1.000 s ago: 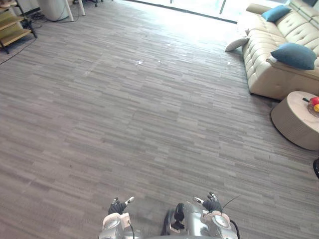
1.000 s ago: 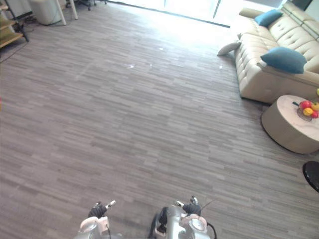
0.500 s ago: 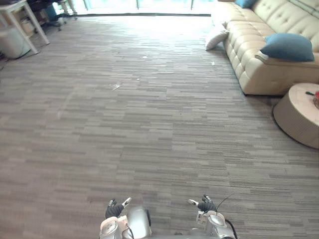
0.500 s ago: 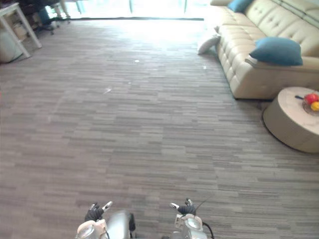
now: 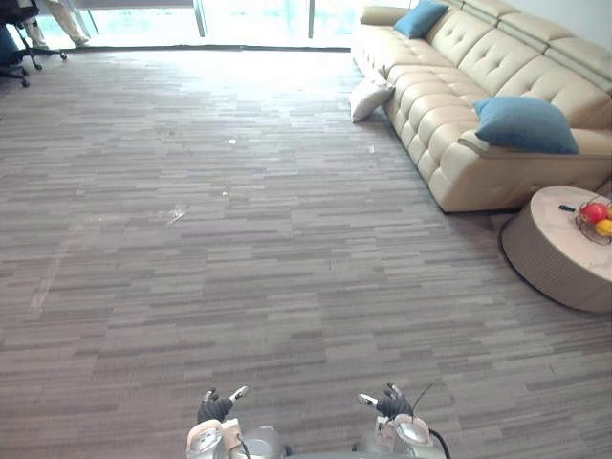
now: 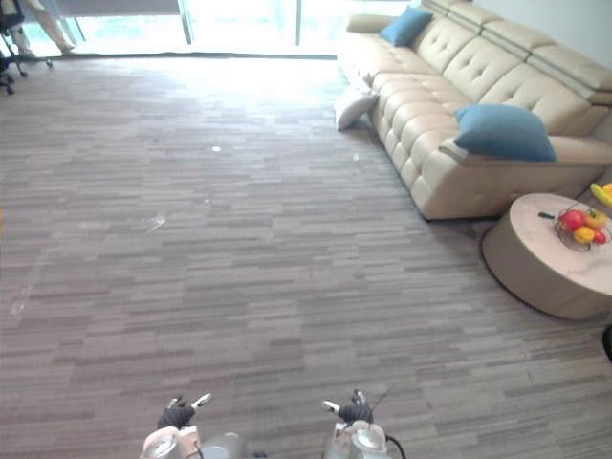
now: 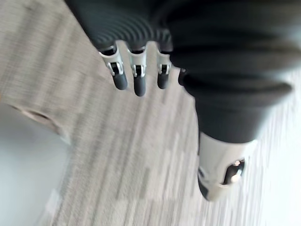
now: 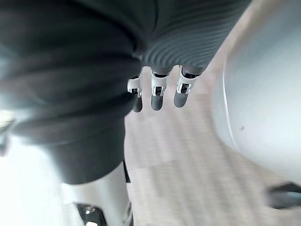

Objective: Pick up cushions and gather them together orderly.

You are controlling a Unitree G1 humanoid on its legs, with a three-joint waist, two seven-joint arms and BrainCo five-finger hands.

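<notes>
Far off on the left, by the bright window [image 5: 258, 14], stood a dark office chair [image 5: 11, 43], and beside it a person's legs [image 5: 59, 19] in pale trousers. The grey striped floor [image 5: 239, 268] ran wide between there and me, with a few pale scraps [image 5: 231, 142] lying on it.

Low down, close to the robot's body, its left hand [image 5: 215, 409] hung over the floor, well apart from every cushion. Its fingers [image 7: 134, 77] were slack and nearly straight, and there was nothing in them. The right hand [image 5: 390, 404] hung a little way to the right of it and somewhat lower, its fingers [image 8: 157, 94] likewise loose and holding nothing.

Further right and well away from both hands, a white cushion [image 5: 368, 96] lay on the floor, tipped up against the front of the cream sofa [image 5: 449, 105] near its far end. A blue cushion [image 5: 421, 19] rested on the sofa seat at that far end, against the armrest. A second blue cushion [image 5: 524, 124] sat at the near end of the sofa, on top of the near armrest. The three cushions were well apart from one another.

Just beside the sofa's near end stood a low round table [image 5: 550, 258]. A bowl of fruit [image 6: 581, 225], red and yellow, sat on its top towards the right.
</notes>
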